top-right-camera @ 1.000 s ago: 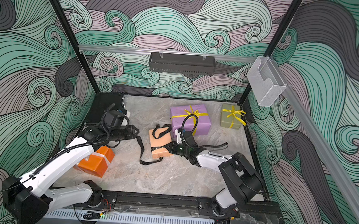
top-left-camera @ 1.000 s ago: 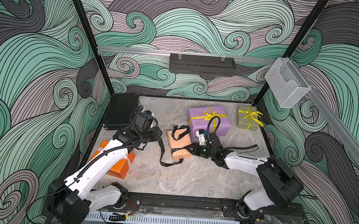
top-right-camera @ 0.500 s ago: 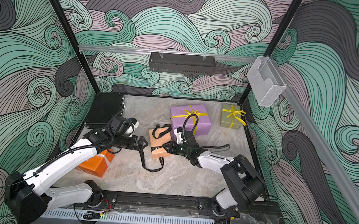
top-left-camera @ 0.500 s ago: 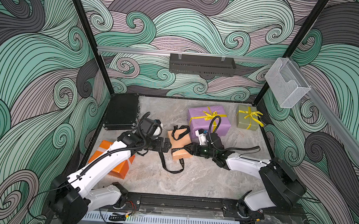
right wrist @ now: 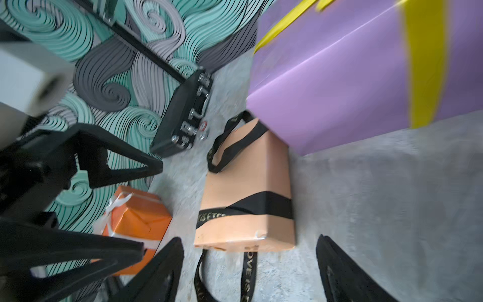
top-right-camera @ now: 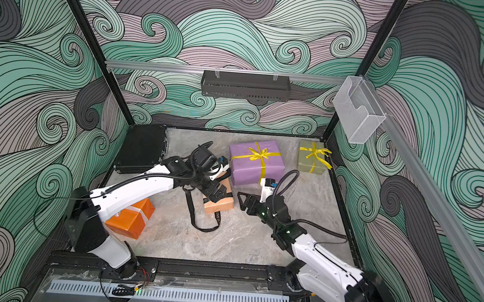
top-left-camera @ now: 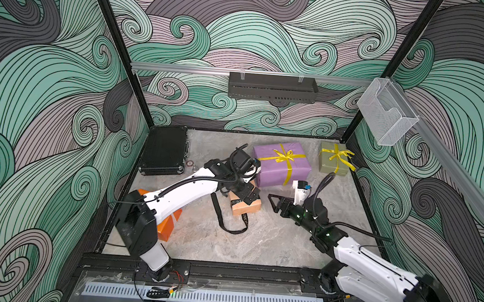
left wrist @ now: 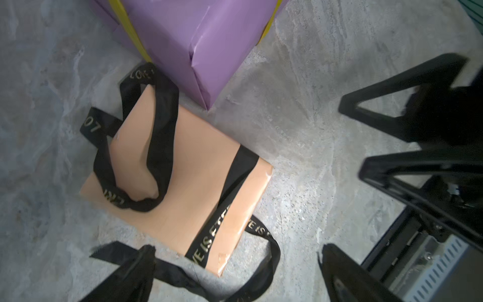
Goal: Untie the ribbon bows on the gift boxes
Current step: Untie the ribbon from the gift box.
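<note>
Left wrist view: your left gripper [left wrist: 236, 251] stands with its jaws spread wide and has hold of nothing. Directly beneath it, on the counter [left wrist: 300, 130], lies the tan-peach box [left wrist: 183, 188]. Its black ribbon [left wrist: 159, 125] is slack. One loose loop drapes over the box top, one band crosses it, and the tails trail on the counter below the gripper. No tight knot shows, so judge this bow as undone.

The right gripper [top-left-camera: 272, 203] hovers just beside the same box, facing the left gripper. Its jaws are likewise well apart and empty.

Just beyond both grippers stands the purple box [left wrist: 196, 39], close against the tan-peach box; contact cannot be confirmed. Its yellow bow [top-left-camera: 282, 157] is tied and is the likely next target.

- Treat this ribbon as thin, limp and glossy, and expect it to slip.
- Take hold of a free tail near its end, not a loop, and pull away from the knot.
- The box is paper-wrapped and probably light, so expect it to slide. Brace it with the other gripper.

To the left of the left gripper, under its arm, sits the orange box [top-right-camera: 130, 222] with its white ribbon [right wrist: 117, 201] tied.

Farthest out, well apart beyond the right gripper, the olive-green box [top-left-camera: 328, 168] carries the second yellow bow [top-left-camera: 338, 156], also tied.
</note>
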Tool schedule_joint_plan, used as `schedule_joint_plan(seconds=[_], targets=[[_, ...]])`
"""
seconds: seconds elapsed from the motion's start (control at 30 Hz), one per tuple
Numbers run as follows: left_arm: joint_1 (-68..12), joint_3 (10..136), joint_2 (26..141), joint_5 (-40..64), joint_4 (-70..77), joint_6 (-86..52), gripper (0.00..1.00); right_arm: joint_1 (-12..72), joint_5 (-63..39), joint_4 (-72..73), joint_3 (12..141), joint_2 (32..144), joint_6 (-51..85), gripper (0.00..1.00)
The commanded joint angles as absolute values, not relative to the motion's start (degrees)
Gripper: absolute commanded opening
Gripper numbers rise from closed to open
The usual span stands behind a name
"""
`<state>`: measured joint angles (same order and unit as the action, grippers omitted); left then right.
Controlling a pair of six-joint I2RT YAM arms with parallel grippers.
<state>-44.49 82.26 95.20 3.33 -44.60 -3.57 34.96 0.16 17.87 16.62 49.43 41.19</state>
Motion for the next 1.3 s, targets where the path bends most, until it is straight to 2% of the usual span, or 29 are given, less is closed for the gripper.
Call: schedule_joint_plan(seconds=[0.0, 0.07, 0.17, 0.53, 0.73, 0.87, 0.9, 0.97, 1.0, 1.27], targets=[[-44.57, 88.20, 102.15, -2.37, -50.98, 1.36, 0.94, 33.77, 13.54, 12.68, 13.03, 42.65, 42.43, 0.83], [-44.58, 91.07, 106.66, -3.66, -52.15, 3.82, 0.87, 33.11, 14.64, 12.54, 11.53, 39.70, 42.70, 0.84], [-43.95, 92.98, 110.08, -3.28, -51.86, 4.64, 0.83, 32.44, 14.02, 12.72, 11.36, 39.27, 42.41, 0.84], [-42.02, 93.58, 112.33, -3.40, -49.15, 5.01, 0.85, 31.12, 6.03, 16.60, 15.16, 52.01, 42.74, 0.85], [-41.14, 93.87, 111.62, -3.05, -48.34, 4.92, 0.85, 31.04, 4.38, 18.18, 15.24, 53.85, 42.12, 0.85], [-40.84, 94.09, 112.70, -2.94, -48.45, 4.31, 0.77, 31.03, 3.38, 18.74, 15.60, 55.20, 41.59, 0.85], [-40.58, 94.32, 112.92, -2.82, -48.49, 4.10, 0.72, 31.03, 2.95, 18.93, 15.72, 55.65, 41.57, 0.86], [-39.70, 95.20, 113.44, -1.63, -49.03, 3.49, 0.54, 31.05, 1.77, 19.41, 16.14, 56.87, 41.48, 0.85], [-39.36, 95.35, 113.51, -0.83, -49.06, 3.30, 0.52, 31.03, 1.26, 19.55, 16.33, 57.38, 41.33, 0.85], [-39.11, 95.71, 113.93, -0.49, -48.69, 3.24, 0.57, 31.07, -1.56, 20.92, 17.48, 60.77, 41.04, 0.84]])
